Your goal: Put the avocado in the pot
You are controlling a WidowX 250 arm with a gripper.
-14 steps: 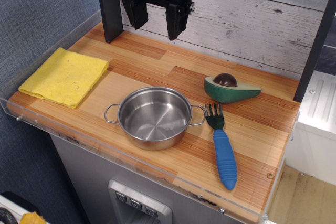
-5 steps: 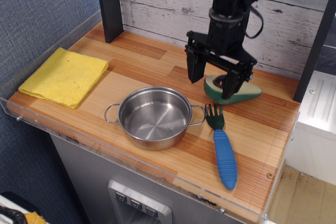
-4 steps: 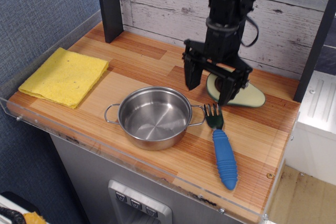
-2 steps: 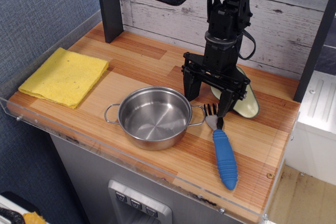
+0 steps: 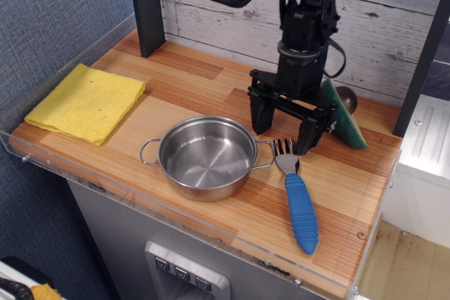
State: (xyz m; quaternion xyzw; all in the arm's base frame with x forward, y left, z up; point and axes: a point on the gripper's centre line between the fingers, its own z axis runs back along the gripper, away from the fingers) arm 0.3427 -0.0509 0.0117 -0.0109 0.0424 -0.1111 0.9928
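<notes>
The avocado [image 5: 346,121] stands tipped on its edge at the back right of the wooden counter, dark green skin toward me, the brown pit poking out behind it. My gripper [image 5: 284,126] is open and empty, fingertips low over the counter just left of the avocado; the right finger [image 5: 309,135] is next to the avocado, not around it. The shiny steel pot [image 5: 206,157] with two wire handles sits empty at the front middle, just left of and below the gripper.
A fork [image 5: 299,200] with silver tines and blue handle lies right of the pot, its tines just under the gripper. A yellow cloth [image 5: 88,101] lies at the left. A black post [image 5: 148,5] stands at the back left. A clear acrylic rim [image 5: 176,214] borders the front edge.
My gripper came down from the back left onto the avocado's spot. The avocado has slid right and rolled from lying flat up onto its edge, outside the open fingers.
</notes>
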